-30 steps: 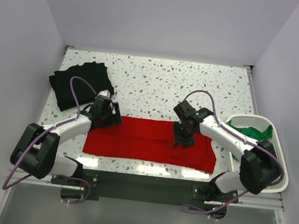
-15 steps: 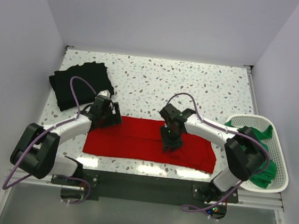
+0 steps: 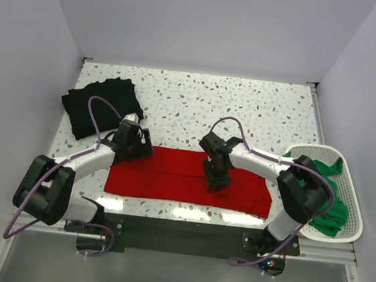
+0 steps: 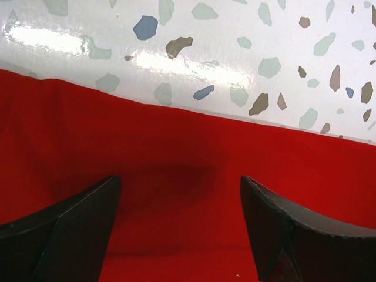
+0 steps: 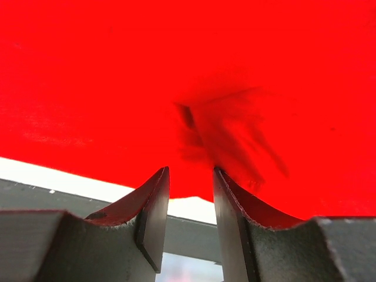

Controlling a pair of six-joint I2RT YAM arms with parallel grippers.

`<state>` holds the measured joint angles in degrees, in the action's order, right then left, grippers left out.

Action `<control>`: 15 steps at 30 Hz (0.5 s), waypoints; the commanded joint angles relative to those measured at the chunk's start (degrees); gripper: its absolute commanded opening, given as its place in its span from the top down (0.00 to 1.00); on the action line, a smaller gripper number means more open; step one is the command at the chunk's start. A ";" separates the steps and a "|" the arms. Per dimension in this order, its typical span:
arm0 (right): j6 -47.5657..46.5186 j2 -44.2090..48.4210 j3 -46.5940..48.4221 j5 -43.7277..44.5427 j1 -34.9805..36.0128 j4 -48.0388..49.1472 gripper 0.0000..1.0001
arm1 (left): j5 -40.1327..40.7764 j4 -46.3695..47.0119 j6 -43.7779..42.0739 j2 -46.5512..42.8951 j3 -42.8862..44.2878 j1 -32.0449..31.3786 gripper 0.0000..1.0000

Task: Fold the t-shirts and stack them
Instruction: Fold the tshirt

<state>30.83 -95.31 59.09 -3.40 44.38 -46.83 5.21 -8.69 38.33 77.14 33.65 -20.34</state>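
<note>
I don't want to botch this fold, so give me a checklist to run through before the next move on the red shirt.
1. Left gripper open over the red shirt, near its far edge: ok.
2. Cloth caught by the right gripper: cannot tell; its jaws stand narrow over the shirt's middle.
3. Red shirt lying flat on the table: ok.
4. Black shirt apart from the red one, at the far left: ok.
5. Green shirt out of the basket: not ok, it lies in it.
</note>
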 commanded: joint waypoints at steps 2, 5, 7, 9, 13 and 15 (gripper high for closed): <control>0.90 -0.23 -0.64 3.22 0.27 -0.99 0.61 | 0.68 -0.72 -0.80 0.29 0.63 -0.23 0.12; 1.42 -0.49 -1.08 4.27 0.27 -1.07 0.61 | 0.68 -0.80 -0.80 0.20 0.72 -0.14 0.12; 1.51 0.12 -1.08 5.06 0.36 -1.42 0.61 | 0.76 -0.89 -0.80 0.11 0.63 -0.14 0.12; 1.60 0.30 -1.17 6.65 0.27 -2.47 0.61 | 0.76 -0.89 -0.80 0.11 0.54 -0.14 0.13; 1.69 1.00 -2.05 8.14 0.35 -2.92 0.62 | 0.76 -0.80 -0.80 0.11 0.45 -0.23 0.13; 1.60 0.91 -2.75 7.97 0.35 -2.57 0.62 | 0.68 -0.63 -0.80 0.02 0.54 -0.14 0.13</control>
<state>31.57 -95.33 57.36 2.26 44.38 -48.31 5.21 -8.69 38.33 77.14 33.65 -20.34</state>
